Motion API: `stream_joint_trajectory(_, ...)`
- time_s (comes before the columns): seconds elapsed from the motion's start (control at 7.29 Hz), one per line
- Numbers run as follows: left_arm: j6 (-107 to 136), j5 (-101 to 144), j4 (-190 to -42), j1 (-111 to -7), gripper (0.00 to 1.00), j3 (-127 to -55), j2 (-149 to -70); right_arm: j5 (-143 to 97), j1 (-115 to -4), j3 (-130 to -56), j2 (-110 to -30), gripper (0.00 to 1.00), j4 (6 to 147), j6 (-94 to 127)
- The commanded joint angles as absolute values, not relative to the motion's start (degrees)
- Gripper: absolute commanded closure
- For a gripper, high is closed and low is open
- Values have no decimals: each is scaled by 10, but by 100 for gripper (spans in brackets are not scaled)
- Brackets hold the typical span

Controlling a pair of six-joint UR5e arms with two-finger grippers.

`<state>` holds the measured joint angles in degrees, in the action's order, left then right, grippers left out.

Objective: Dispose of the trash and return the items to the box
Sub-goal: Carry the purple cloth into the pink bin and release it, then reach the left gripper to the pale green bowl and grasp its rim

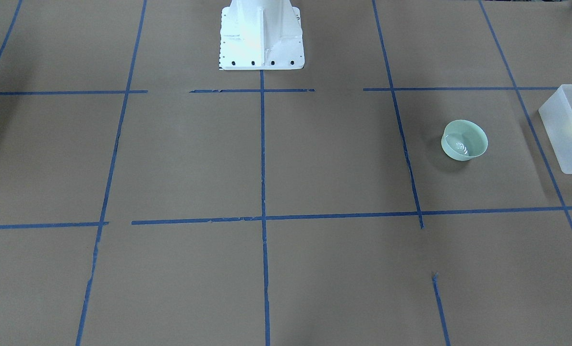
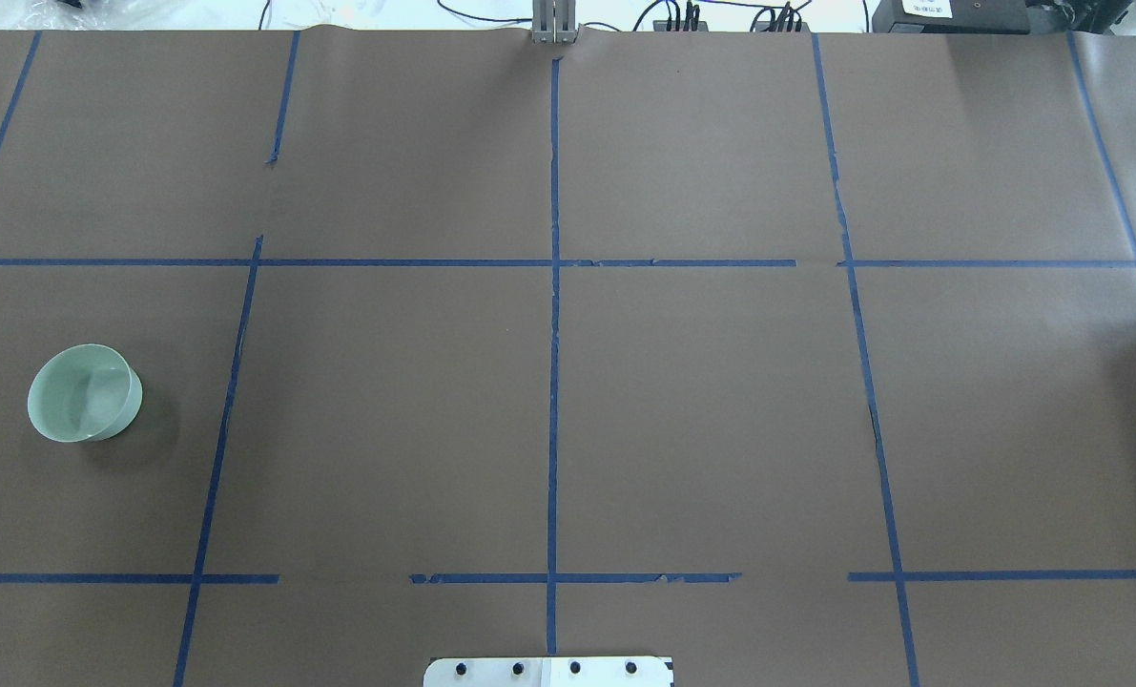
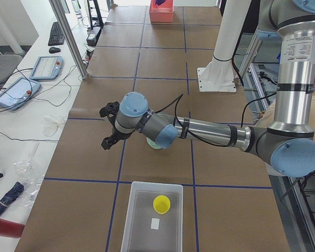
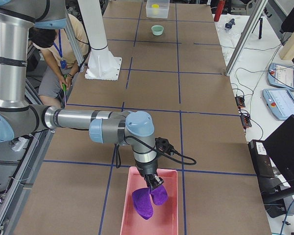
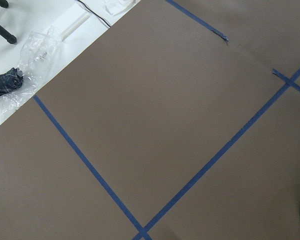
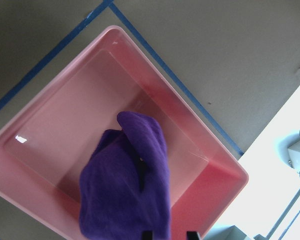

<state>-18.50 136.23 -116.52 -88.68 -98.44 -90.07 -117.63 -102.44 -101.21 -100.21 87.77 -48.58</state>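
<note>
The pale mint-green bowl (image 1: 464,139) stands upright on the brown table, also in the overhead view (image 2: 84,392). The yellow cup (image 3: 161,203) stands inside the frosted white box (image 3: 139,220), which lies at the table's end beside the bowl. My left gripper (image 3: 105,127) hovers just past the bowl, which the arm partly hides. I cannot tell whether it is open or shut. My right gripper (image 6: 170,235) is letting go of a purple cloth (image 6: 127,185) that hangs inside a pink bin (image 6: 155,70) at the other end of the table.
Blue tape lines divide the brown paper table cover (image 2: 386,410). The white robot base (image 1: 261,38) stands at the table's near edge. Tablets and cables (image 3: 21,89) and a plastic bag (image 5: 20,65) lie on the white bench past the far edge. A person (image 4: 54,54) crouches behind the robot.
</note>
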Motion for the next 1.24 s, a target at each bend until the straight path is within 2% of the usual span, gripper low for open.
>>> stream_joint_trajectory(0.0, -127, 1361, -1165, -885, 0, -990, -905, -1348, -1002, -1015, -1003, 0, 869, -242)
stream_joint_trajectory(0.27, 17, 1317, -1172, -833, 0, -1024, -903, -1368, -908, -1096, -1010, 0, 840, -27)
stream_joint_trajectory(0.55, 160, 1241, -1279, -736, 0, -1015, -872, -1357, -823, -1107, -1026, 0, 739, 108)
stream_joint_trajectory(0.82, 284, 1194, -1446, -657, 1, -952, -842, -1284, -718, -1106, -1026, 0, 640, 251)
stream_joint_trajectory(1.1, 364, 1145, -1538, -574, 17, -924, -813, -1267, -698, -1106, -1026, 0, 625, 262)
